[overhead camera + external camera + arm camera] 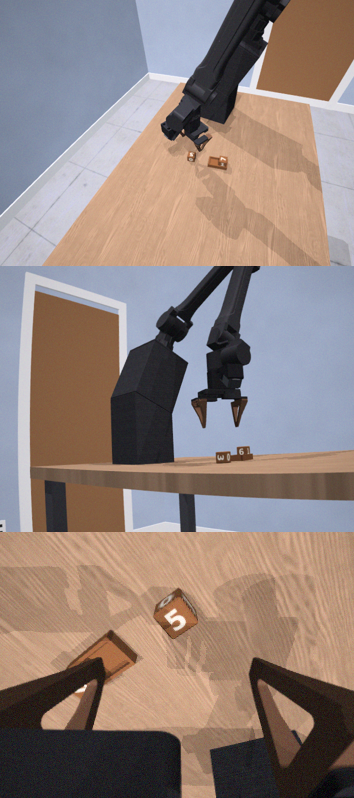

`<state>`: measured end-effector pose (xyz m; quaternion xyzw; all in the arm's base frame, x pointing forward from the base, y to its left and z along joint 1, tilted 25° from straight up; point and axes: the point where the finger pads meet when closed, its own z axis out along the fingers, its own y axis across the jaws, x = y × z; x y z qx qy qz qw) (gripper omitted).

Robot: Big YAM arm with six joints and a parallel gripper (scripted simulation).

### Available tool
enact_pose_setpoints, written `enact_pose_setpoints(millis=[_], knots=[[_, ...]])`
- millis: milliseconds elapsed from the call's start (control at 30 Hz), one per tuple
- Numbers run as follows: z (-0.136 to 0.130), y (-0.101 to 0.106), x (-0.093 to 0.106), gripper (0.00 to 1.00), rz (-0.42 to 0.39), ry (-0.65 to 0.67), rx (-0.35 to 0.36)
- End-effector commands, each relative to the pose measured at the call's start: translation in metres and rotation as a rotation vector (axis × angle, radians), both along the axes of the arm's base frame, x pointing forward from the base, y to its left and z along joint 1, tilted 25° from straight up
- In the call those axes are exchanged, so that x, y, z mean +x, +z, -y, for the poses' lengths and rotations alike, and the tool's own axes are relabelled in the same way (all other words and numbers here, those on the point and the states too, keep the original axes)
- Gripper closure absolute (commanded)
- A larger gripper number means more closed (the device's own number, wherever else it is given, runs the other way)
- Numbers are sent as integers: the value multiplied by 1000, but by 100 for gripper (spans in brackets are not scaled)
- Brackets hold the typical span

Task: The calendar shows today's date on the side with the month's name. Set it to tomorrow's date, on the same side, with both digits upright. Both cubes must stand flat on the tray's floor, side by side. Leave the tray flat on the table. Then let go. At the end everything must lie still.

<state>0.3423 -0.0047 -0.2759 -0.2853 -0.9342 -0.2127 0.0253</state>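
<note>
Resting flat on the wooden tabletop [183, 200] [197, 479] [310, 557], the loose cube [191, 156] [223, 457] [175, 615] sits beside the tray [213, 166] [247, 457] [120, 667], apart from it, with a 5 on top. Above them the pincer [191, 143] [220, 427] [177, 665] hangs, spread wide and holding nothing. Farther out stand the black pedestal [218, 114] [143, 431], blue walls [68, 71] [300, 351] and a brown door panel [306, 48] [74, 380] framed in white; pale floor tiles [94, 183] show from the top. The exterior view alone shows the loose cube's sideways 3, next to a 0, and the table legs [187, 511]. Inside the tray, the second cube [222, 160] [243, 450] fills one end, a 7 uppermost, 6 and 1 on sides seen from outside; the other end holds no cube.
</note>
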Motion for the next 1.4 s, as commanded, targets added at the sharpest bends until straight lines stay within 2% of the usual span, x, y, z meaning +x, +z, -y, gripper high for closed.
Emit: enact_pose_setpoints(millis=[0,133,233,267,333,367,400,500,700,800,1000,1033,1367], knots=[[11,5,17,0,-31,-190,7],[8,-1,9,0,-101,-305,21],[7,-1,9,0,-104,-309,22],[6,-4,6,0,-146,-383,29],[5,-4,6,0,-178,-450,36],[5,-4,6,0,-180,-453,36],[6,2,14,0,-186,-514,42],[6,3,16,0,-213,-582,49],[2,-5,6,0,-324,-769,65],[3,-1,12,0,-324,-798,70],[2,-3,9,0,-356,-856,75],[2,-3,9,55,-356,-856,75],[2,-3,9,55,-356,-856,75]])
